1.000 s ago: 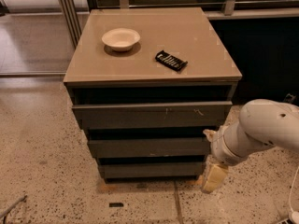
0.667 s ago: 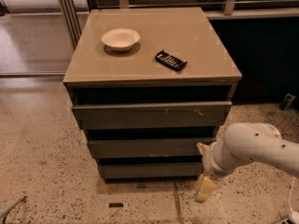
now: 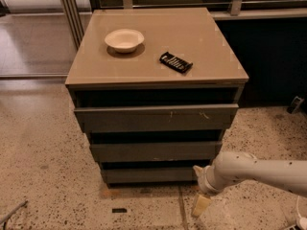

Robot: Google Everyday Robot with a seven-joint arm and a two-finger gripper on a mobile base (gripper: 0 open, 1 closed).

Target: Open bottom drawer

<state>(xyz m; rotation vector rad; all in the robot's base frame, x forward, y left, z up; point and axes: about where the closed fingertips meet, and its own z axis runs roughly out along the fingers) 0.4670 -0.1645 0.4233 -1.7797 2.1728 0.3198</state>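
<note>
Item: drawer cabinet (image 3: 225,87), square, with a tan top and three dark grey handleless fronts stacked one under another; it stands on a speckled stone floor (image 3: 43,171).

On the top: one shallow white bowl (image 3: 124,39), left of centre; one flat black packet (image 3: 176,62) with pale stripes, to the right of the bowl and apart from it.

Fronts: top drawer (image 3: 156,119), the widest in view, with pale scratch marks towards its right; middle drawer (image 3: 156,151), plain; bottom drawer (image 3: 148,175), narrowest in view, a plain slab at the foot of the cabinet, just above the floor, sitting no further forward than the fronts above it.

Robot: white arm (image 3: 261,169), entering from the right edge, low over the floor; gripper (image 3: 201,201), pale cream, pointing downward just beside the right end of the bottom drawer, in front of the cabinet's lower right corner; contact with the drawer front not discernible; whether the gripper is open or closed not discernible either.

Floor sundries: one small dark strip (image 3: 119,210), in front of the cabinet, left of the gripper.
</note>
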